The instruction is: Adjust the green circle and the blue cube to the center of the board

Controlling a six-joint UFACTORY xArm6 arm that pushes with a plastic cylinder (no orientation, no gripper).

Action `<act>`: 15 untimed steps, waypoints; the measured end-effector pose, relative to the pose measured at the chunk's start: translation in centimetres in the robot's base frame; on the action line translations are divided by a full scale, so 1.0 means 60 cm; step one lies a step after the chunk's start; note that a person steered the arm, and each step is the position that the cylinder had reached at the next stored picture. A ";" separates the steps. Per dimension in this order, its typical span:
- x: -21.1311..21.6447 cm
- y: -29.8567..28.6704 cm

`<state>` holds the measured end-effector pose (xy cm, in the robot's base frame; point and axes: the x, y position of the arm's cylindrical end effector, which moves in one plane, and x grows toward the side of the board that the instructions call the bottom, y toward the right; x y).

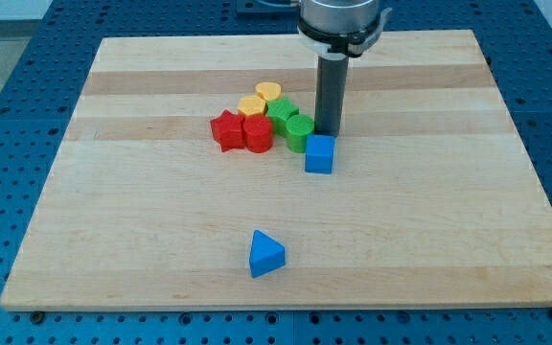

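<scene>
The blue cube (320,153) sits just right of the board's middle. The green circle (300,131) stands at its upper left, touching or nearly touching it. My tip (328,131) is down on the board just above the blue cube and right beside the green circle's right side. The dark rod rises from there to the view's top.
A cluster lies left of the green circle: a second green block (280,112), a red star (226,129), a red block (257,133), and two yellow blocks (252,104) (269,92). A blue triangle (265,254) lies alone toward the view's bottom. The wooden board (113,240) has blue perforated table around it.
</scene>
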<state>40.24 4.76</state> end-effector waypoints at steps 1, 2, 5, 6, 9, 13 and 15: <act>0.001 -0.002; 0.006 -0.009; 0.003 0.070; 0.007 0.091; 0.040 0.049; 0.068 0.010; 0.068 0.012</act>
<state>44.35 5.48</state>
